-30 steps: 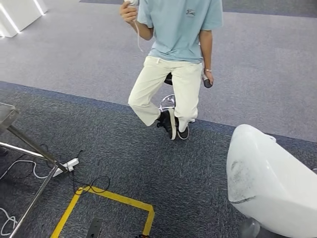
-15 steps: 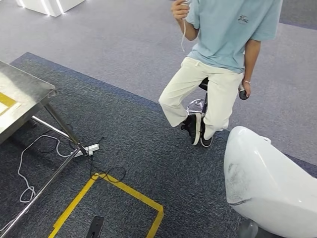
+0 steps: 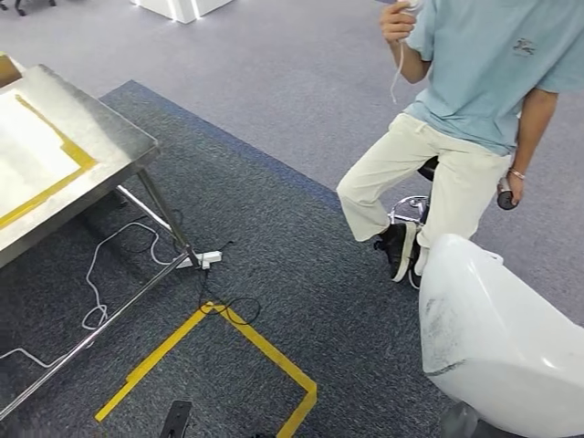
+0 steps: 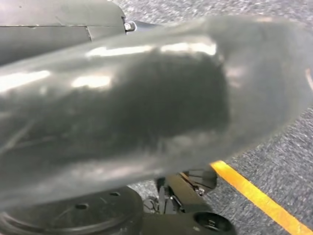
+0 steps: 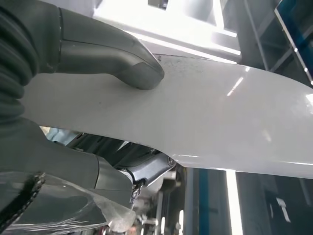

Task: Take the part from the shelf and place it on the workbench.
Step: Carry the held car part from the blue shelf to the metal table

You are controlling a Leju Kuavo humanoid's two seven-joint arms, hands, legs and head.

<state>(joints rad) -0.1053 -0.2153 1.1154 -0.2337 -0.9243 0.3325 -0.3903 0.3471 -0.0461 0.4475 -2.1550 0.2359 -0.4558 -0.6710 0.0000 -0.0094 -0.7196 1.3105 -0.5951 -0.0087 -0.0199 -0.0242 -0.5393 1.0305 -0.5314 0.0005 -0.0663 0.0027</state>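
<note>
Risk lies in the big white part (image 3: pixel 495 347), pinched low at the robot's right by the right hand (image 5: pixel 66 98), thumb above and fingers below, well short of the tabletop (image 3: pixel 103 137): it could slip or clip the seated person (image 3: pixel 454 119).

open carpet (image 3: pixel 276 228) between workbench (image 3: pixel 103 137) and seated person (image 3: pixel 441 173); cables (image 3: pixel 103 274) and power strip (image 3: pixel 206 258) under workbench; white part (image 3: pixel 495 338) filling lower right.

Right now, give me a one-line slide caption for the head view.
Carrying the white part, the robot turns toward the steel workbench, a seated person beside yellow floor tape.
</note>
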